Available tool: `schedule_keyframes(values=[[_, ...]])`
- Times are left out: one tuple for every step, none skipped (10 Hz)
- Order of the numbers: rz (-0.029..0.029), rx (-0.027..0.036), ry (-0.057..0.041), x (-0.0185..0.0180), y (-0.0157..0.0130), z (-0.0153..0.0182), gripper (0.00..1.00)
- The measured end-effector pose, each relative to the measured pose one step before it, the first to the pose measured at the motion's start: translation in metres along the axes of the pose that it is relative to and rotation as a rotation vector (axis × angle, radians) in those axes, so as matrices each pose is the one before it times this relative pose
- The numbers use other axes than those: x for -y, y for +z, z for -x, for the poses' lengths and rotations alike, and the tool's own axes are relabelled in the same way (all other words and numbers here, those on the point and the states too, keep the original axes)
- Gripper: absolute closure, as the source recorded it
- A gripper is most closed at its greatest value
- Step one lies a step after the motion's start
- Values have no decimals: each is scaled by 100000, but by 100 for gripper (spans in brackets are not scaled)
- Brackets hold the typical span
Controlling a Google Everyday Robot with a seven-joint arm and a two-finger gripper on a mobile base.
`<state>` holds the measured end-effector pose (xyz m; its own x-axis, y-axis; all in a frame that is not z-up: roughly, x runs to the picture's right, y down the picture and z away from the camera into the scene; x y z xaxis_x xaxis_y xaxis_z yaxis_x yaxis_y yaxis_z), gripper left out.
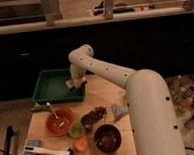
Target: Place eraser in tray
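The white arm reaches from the right side to the far left part of the wooden tabletop. Its tool hangs over the right rim of the dark green tray, and it is clenched on the eraser. The eraser is above the right edge of the tray; if it touches the rim, I cannot tell.

The tray stands at the far left corner of the tabletop. Near of it stands a round orange bowl with a pale stick-like utensil leaning in it. Just right of this bowl is a small green cup, and beside that a small dark cup. A dark bowl stands at the near edge, with an orange round thing to its left. A grey wedge-shaped piece lies near the arm, on the right. At the near left corner lies a grey-blue block with a white brush-like tool across it.
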<state>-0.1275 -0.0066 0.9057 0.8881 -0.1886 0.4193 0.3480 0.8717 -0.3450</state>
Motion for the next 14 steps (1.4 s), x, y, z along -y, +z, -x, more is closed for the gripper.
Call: schedule_keyframes(values=[[-431, -377, -1341, 85, -275, 488, 100], [-154, -17, -842, 45, -75, 412, 100], [-340, -8, -1042, 94, -56, 462, 100], [-429, 450, -1780, 172, 48, 776, 100], [-189, 363, -1434, 250, 155, 682, 100], [-119, 698, -1437, 360, 244, 856, 100], [133, 649, -1448, 398, 302, 707, 100], [223, 292, -992, 384, 179, 309, 100], [164, 255, -1080, 426, 160, 221, 100], [166, 350, -890, 367, 149, 208, 100], [277, 591, -904, 364, 261, 249, 100], [339, 626, -416, 219, 254, 121, 100], [525, 513, -270, 63, 329, 37, 100], [519, 852, -420, 227, 425, 70, 100]])
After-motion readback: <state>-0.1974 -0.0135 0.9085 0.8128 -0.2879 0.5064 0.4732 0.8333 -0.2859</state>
